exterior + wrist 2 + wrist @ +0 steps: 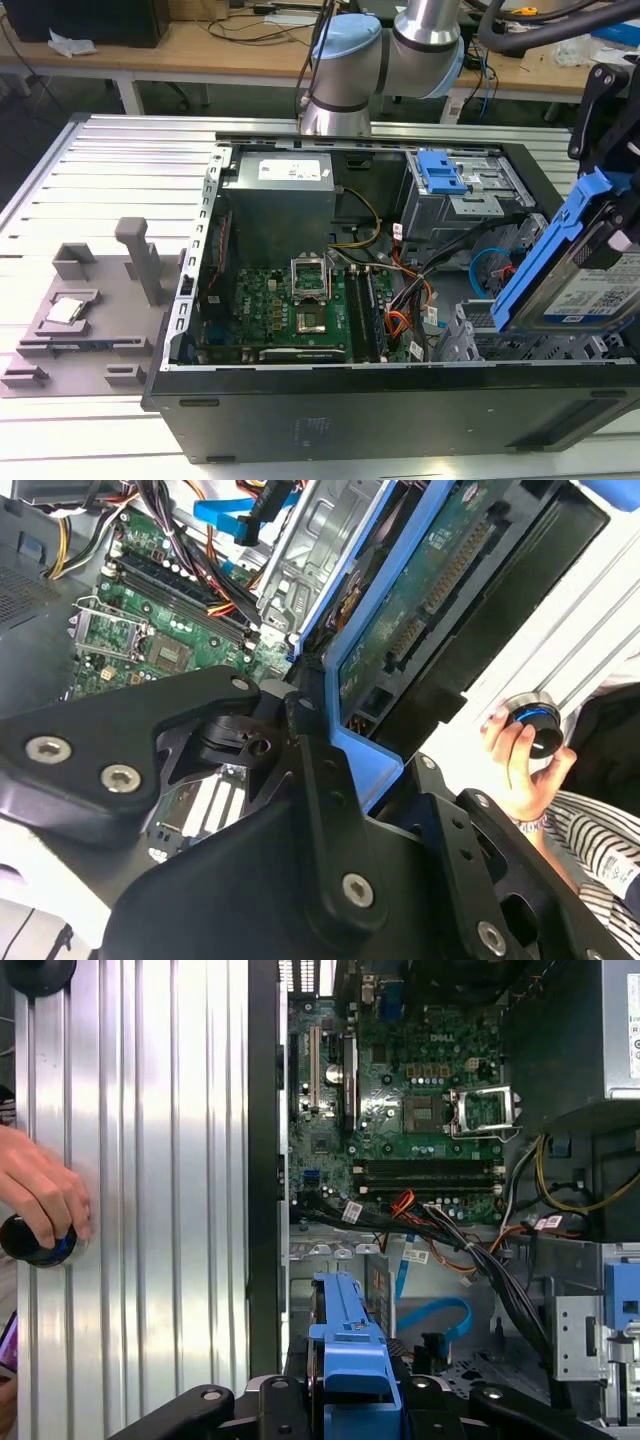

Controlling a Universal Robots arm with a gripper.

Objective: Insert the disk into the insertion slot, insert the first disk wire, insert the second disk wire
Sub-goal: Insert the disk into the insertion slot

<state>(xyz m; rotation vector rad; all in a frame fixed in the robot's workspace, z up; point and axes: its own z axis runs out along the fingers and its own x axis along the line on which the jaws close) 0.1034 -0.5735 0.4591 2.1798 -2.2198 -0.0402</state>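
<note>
Exterior view | gripper [618,215] clamped on the disk [572,272] by its blue carrier | disk tilted, hanging beneath the gripper, just above the insertion slot [472,335] | judged stiff, dense, shock-sensitive; best held by the carrier's sides.

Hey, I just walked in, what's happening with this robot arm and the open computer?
The robot arm's gripper is shut on the silver hard drive in its bright blue plastic carrier. It holds the drive tilted above the open black computer case, near the grey perforated sheet-metal drive cage. The drive is not in the cage yet. Beside the case, a person's hand rests on a small black knob.
</note>
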